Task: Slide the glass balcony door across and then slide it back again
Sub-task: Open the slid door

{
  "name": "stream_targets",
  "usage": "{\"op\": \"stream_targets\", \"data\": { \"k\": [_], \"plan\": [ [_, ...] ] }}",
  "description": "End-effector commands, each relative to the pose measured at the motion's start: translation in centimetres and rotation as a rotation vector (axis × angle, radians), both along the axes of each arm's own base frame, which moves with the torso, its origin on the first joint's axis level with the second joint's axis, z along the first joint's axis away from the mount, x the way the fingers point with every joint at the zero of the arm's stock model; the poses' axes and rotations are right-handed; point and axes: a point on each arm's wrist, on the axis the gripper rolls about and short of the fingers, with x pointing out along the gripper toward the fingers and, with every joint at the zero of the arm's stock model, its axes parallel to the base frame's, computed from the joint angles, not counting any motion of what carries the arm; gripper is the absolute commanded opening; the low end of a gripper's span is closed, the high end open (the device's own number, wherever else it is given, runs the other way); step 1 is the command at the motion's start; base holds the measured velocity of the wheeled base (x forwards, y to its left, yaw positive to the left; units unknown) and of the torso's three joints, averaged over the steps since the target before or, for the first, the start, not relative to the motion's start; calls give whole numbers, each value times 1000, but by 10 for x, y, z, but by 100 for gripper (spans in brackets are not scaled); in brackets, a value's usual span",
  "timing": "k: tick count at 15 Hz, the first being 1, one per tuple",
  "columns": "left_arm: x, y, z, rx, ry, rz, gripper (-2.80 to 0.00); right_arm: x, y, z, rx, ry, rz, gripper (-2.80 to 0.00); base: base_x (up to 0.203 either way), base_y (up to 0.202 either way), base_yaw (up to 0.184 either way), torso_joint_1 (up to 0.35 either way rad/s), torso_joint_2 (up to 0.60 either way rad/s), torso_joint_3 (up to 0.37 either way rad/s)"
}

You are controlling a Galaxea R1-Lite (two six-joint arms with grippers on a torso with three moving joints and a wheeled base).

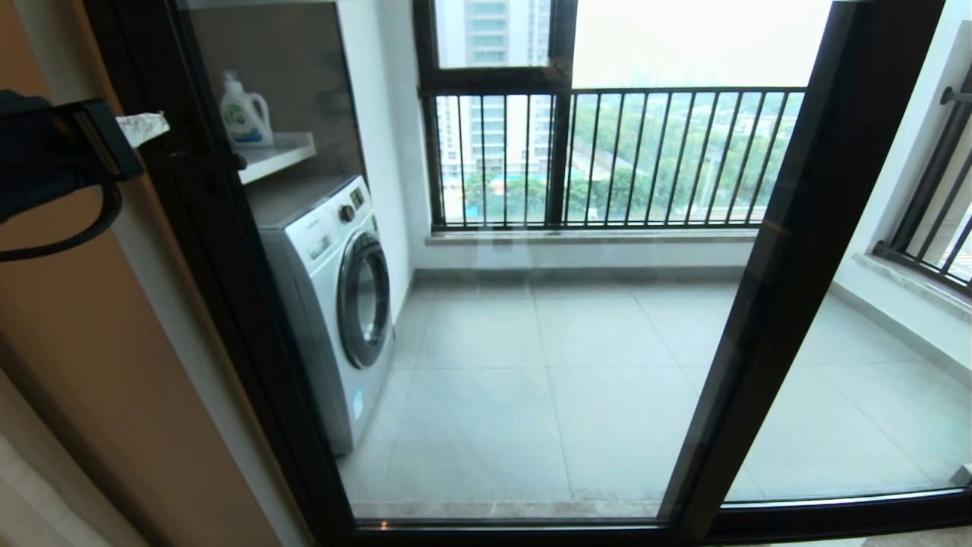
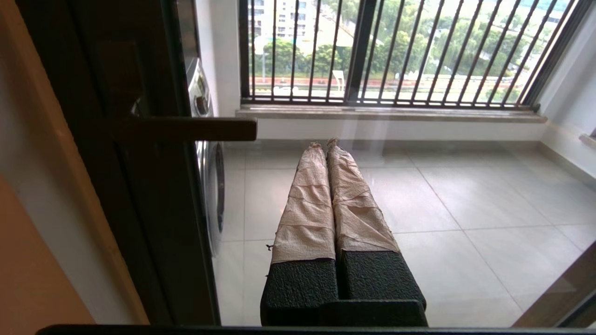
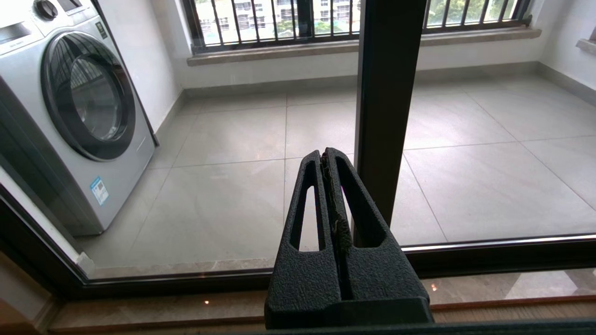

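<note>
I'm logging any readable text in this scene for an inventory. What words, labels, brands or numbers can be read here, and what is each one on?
No text can be read.
Detergent bottle on the shelf: green label, lettering too blurred to read.
Washing machine: blue sticker low on its front, print too small to read.
Washing machine control panel: markings too small to read.
Glass balcony door: no lettering visible.

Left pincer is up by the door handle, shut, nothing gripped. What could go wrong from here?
1. The left pincer is shut beside the bar handle, not on it; pushing sideways, it may slip off the handle.
2. Its taped fingertips point at the glass balcony door and could hit the pane.
3. The right pincer hangs low near the dark middle upright, perhaps in the door's path.
</note>
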Motion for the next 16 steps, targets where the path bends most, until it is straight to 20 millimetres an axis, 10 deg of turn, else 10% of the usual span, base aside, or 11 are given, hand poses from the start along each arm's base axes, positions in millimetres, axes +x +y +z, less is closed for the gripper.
{"op": "stream_targets", "data": {
  "k": [1,16],
  "plan": [
    [50,2,-9,-1,33,12,-280,1,0,-3,0,13,1,-280,0,0,0,0,0,0],
    [123,31,-31,0,27,90,-280,1,0,-3,0,13,1,-280,0,0,0,0,0,0]
  ]
}}
